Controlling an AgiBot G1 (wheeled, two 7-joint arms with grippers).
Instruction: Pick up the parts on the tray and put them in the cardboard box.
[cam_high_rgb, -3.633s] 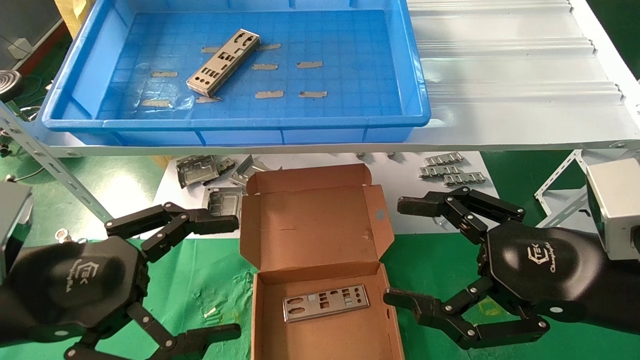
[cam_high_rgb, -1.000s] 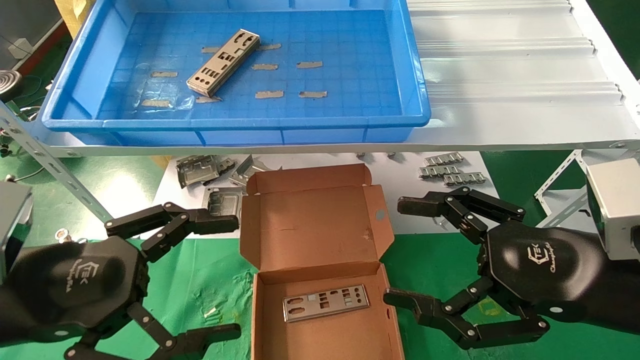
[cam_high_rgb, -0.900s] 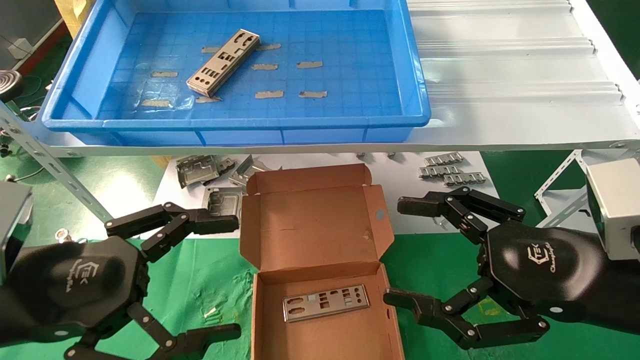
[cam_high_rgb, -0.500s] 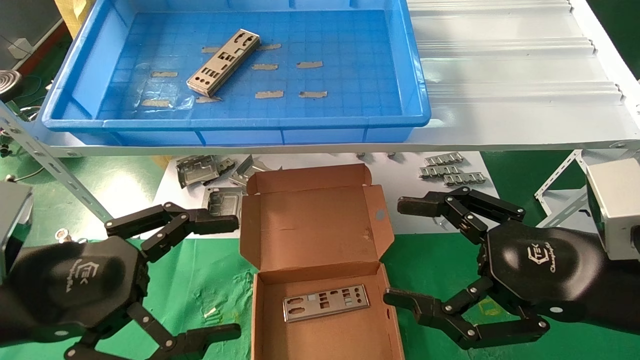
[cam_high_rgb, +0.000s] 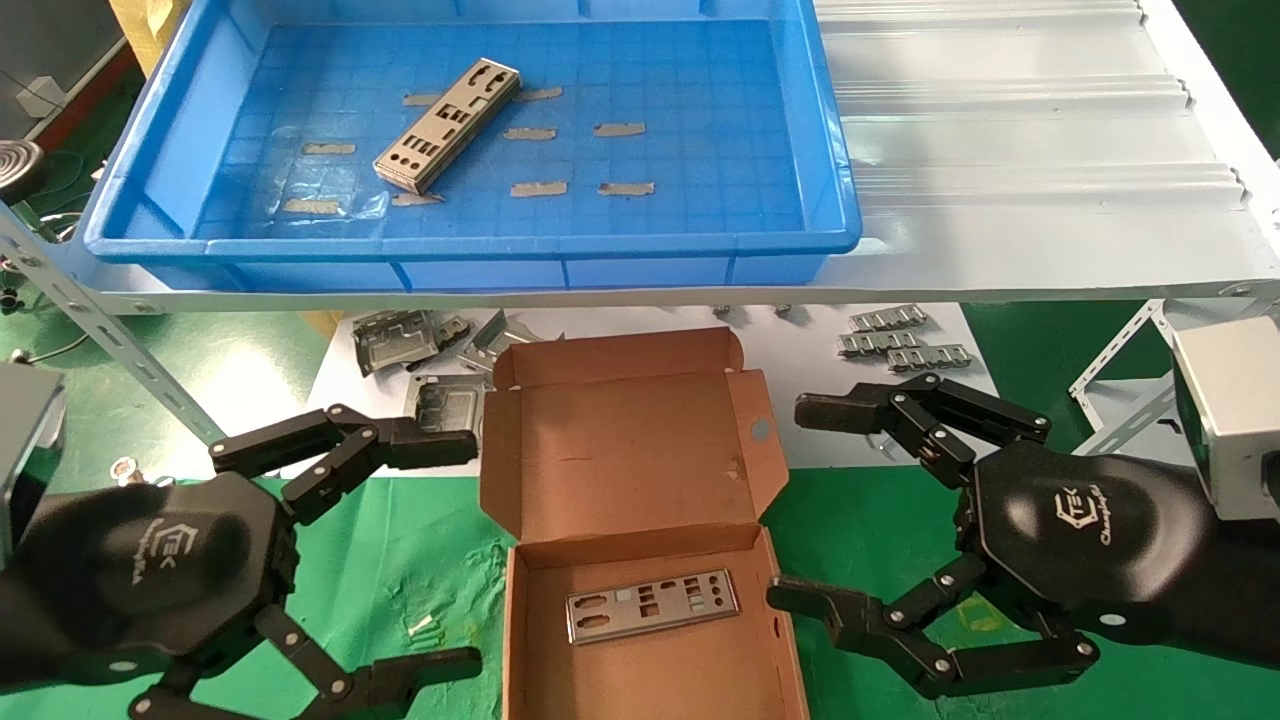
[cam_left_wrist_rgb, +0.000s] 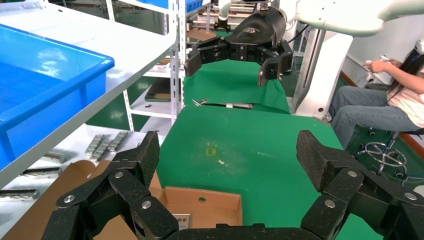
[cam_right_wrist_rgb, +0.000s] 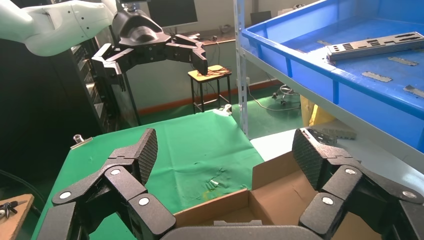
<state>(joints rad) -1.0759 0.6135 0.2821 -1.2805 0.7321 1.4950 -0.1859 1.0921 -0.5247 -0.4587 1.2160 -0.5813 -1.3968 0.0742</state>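
One silver-grey punched part (cam_high_rgb: 447, 126) lies slantwise on the floor of the blue tray (cam_high_rgb: 470, 245) up on the shelf; the right wrist view shows it too (cam_right_wrist_rgb: 375, 45). Another part (cam_high_rgb: 652, 605) lies flat inside the open cardboard box (cam_high_rgb: 640, 450) on the green cloth below. My left gripper (cam_high_rgb: 465, 553) hovers open just left of the box, holding nothing. My right gripper (cam_high_rgb: 792, 500) hovers open just right of it, also holding nothing. Each wrist view looks across the box (cam_left_wrist_rgb: 210, 207) (cam_right_wrist_rgb: 280, 185) at the other gripper.
Bent grey frames (cam_high_rgb: 400, 340) and ridged strips (cam_high_rgb: 900, 340) lie on white paper behind the box, under the shelf. A white ribbed sheet (cam_high_rgb: 1020, 130) extends right of the tray. A slanted shelf bracket (cam_high_rgb: 110, 330) stands near my left arm. A seated person (cam_left_wrist_rgb: 390, 100) is off to the side.
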